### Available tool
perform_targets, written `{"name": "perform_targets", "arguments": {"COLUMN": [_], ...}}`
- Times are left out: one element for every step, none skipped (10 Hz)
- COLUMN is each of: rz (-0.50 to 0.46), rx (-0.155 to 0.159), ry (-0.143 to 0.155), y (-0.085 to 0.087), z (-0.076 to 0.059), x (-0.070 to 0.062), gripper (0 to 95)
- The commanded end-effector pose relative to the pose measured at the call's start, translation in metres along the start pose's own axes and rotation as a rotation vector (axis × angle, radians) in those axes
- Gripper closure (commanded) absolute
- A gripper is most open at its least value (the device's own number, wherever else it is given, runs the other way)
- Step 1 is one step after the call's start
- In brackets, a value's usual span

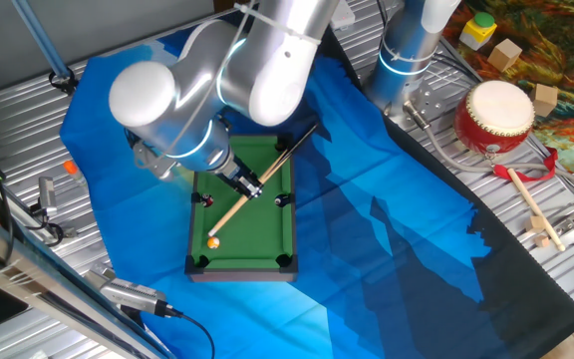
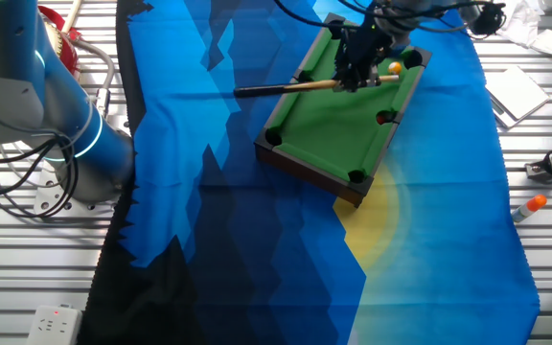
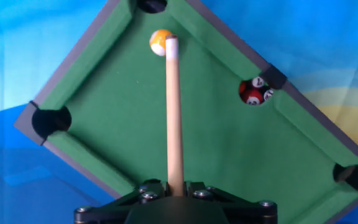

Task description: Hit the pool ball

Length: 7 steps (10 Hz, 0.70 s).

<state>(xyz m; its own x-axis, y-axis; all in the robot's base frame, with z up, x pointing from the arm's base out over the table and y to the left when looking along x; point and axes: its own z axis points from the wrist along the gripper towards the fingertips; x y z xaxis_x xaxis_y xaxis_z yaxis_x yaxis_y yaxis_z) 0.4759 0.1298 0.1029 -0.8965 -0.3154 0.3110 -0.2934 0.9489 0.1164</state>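
Observation:
A miniature green pool table (image 1: 257,224) lies on a blue cloth; it also shows in the other fixed view (image 2: 348,115) and the hand view (image 3: 123,137). The tiny orange pool ball (image 3: 160,42) sits near a corner pocket; it also shows in one fixed view (image 1: 213,241) and the other fixed view (image 2: 395,67). My gripper (image 3: 175,186) is shut on a wooden cue stick (image 3: 173,112). The cue tip touches the ball's right side. The gripper hangs over the table's middle (image 1: 248,185), also seen in the other fixed view (image 2: 356,65).
A side pocket (image 3: 254,93) holds several small red and dark balls. A red-and-white drum (image 1: 496,118) and wooden blocks (image 1: 506,55) stand at the back right. A second arm's base (image 1: 412,50) stands behind the cloth. An orange-capped marker (image 2: 527,206) lies off the cloth.

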Motion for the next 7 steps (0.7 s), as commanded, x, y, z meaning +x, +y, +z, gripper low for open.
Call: {"name": "perform_targets", "arguments": {"rz": [-0.129, -0.135, -0.135, -0.131, -0.133, -0.139, -0.128], "rx": [0.015, 0.015, 0.015, 0.014, 0.009, 0.005, 0.001], "ry": [-0.001, -0.003, -0.005, -0.006, -0.012, -0.014, -0.008], "y": [-0.0002, -0.0001, -0.0001, -0.0002, -0.0001, 0.0002, 0.0002], "z": [0.0002, 0.0002, 0.0002, 0.0002, 0.0000, -0.0005, -0.0022], "x": [-0.0002, -0.0002, -0.0002, -0.0001, 0.0000, 0.0001, 0.0029], "gripper": [95.0, 95.0, 95.0, 95.0, 95.0, 95.0, 95.0]}}
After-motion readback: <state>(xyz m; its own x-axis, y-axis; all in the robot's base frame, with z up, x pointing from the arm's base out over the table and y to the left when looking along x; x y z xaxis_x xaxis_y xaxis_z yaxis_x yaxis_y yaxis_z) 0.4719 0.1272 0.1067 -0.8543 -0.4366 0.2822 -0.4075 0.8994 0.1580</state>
